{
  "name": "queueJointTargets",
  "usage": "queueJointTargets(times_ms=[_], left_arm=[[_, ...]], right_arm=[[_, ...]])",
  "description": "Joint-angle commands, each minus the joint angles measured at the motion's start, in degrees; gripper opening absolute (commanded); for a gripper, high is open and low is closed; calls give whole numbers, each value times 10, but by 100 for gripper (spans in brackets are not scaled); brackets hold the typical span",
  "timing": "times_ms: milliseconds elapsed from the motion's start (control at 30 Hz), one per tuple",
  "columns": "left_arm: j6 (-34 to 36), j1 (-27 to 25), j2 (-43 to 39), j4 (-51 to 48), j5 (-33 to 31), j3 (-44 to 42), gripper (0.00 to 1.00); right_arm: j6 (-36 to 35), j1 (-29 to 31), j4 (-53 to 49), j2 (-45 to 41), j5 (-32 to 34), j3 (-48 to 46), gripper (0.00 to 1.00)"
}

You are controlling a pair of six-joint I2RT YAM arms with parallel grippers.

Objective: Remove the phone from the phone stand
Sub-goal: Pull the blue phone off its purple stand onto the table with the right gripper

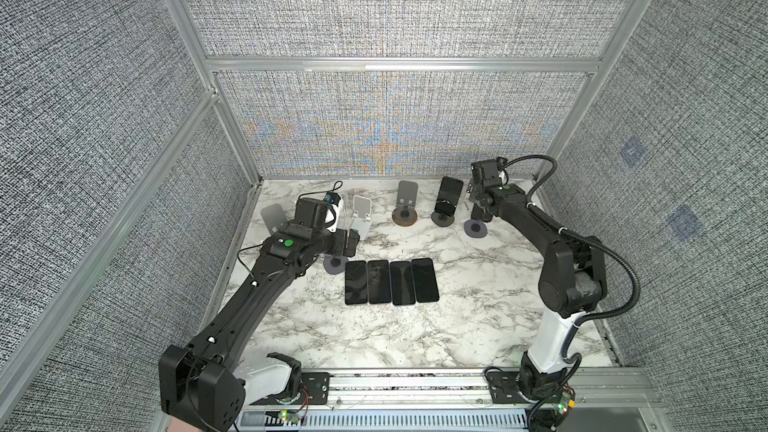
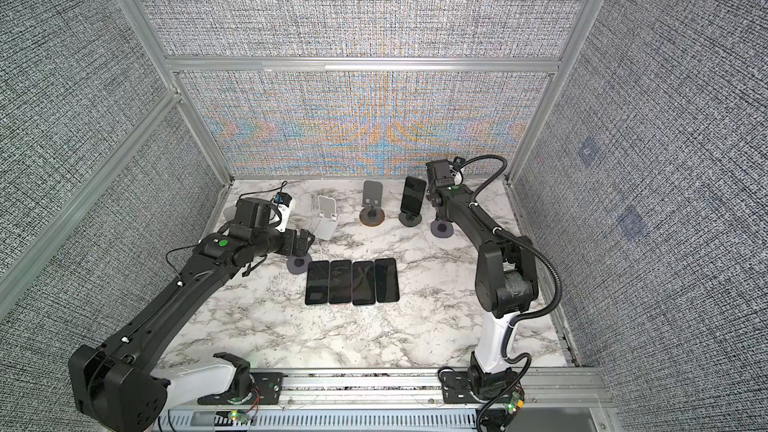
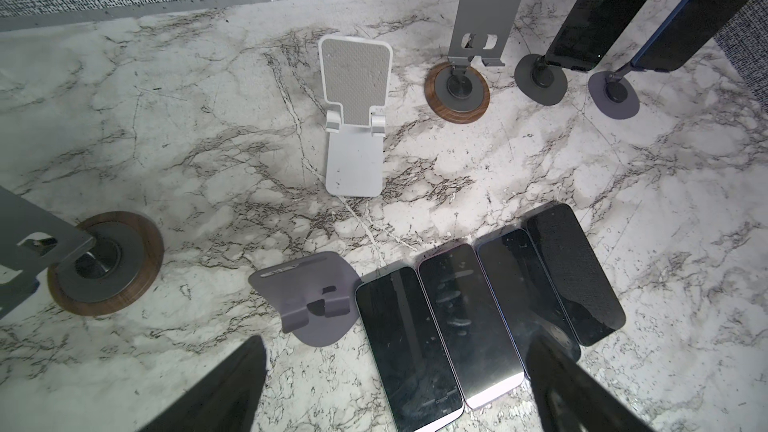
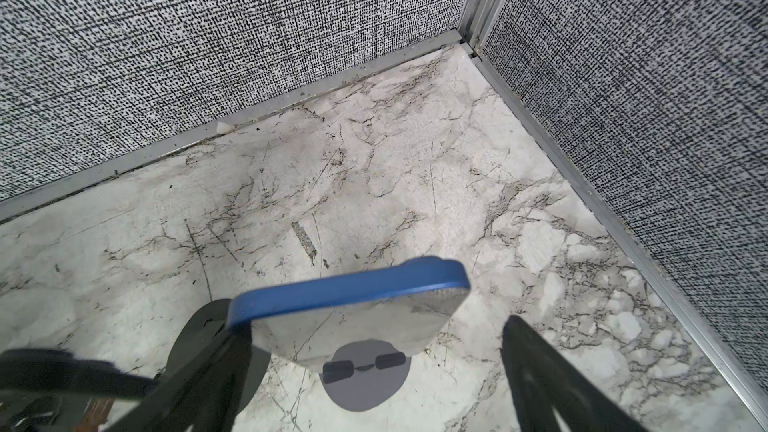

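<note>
Bare marble table (image 1: 457, 326) lay nearest. At mid-table, four phones (image 1: 390, 282) lay flat side by side, and the left gripper (image 3: 397, 340) hovered above them with fingers spread. Farther back, near the wall corner, the blue-cased phone (image 4: 353, 288) leaned on its purple stand (image 4: 365, 384), between the parted fingers of the right gripper (image 4: 374, 322).

Both top views look steeply down from high at the front, sharing the whole surface (image 1: 478, 326). The left wrist view looks down on four phones (image 3: 469, 317) just beyond its fingers (image 3: 224, 401). The right wrist view, close in, faces a wall corner, a blue-cased phone (image 4: 353, 297) between its fingers (image 4: 540, 384).
</note>
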Motion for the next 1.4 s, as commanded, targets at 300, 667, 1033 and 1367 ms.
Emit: queueJointTargets(times_ms=[300,667,1033,1367], left_arm=[[8,4,-8,4,4,-1,99],[7,8,-14,5,4,-1,99],[6,11,-16,5,5,-1,99],[4,15,-24,9,5,-3,99]], right_arm=[[-32,3,23,5,10,2,81],[-35,3,27,12,9,4,75],[-38,3,34,11,8,0,66],[-36,3,26,10,4,2,64]])
